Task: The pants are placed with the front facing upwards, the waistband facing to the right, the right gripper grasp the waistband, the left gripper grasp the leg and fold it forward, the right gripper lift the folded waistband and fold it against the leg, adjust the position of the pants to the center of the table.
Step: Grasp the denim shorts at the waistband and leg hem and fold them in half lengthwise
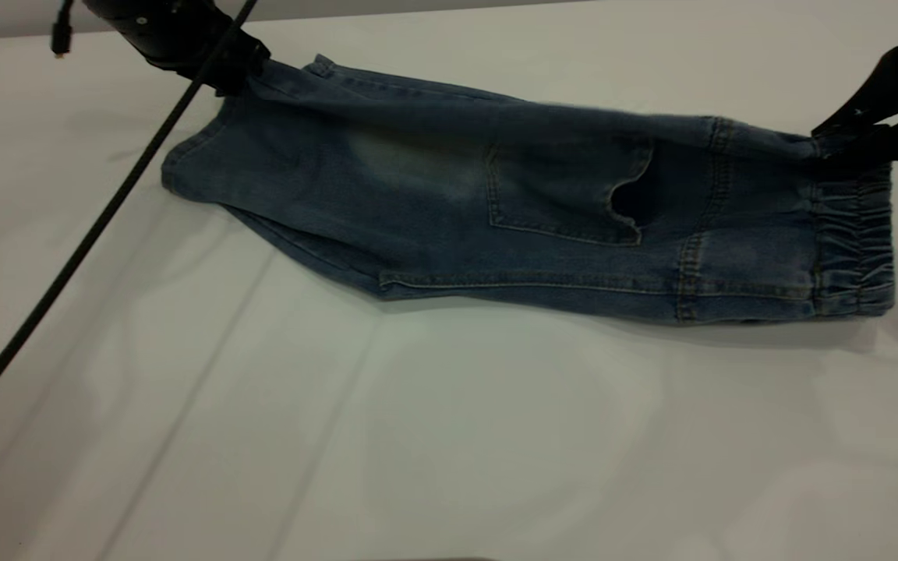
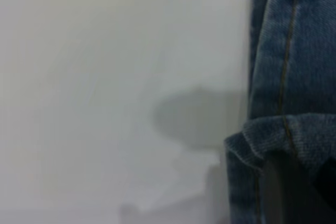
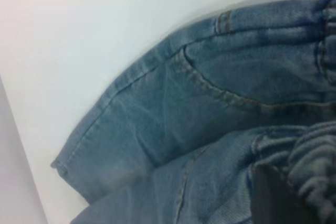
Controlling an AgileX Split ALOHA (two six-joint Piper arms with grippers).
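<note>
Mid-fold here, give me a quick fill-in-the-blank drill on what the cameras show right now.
1. The left hand grips the pants at the ____ end.
2. The right hand grips them by the gathered ____.
3. The pants are folded lengthwise, and the side facing up shows a patch ____.
4. The pants rest on a white ____.

Missing words: leg; waistband; pocket; table
</note>
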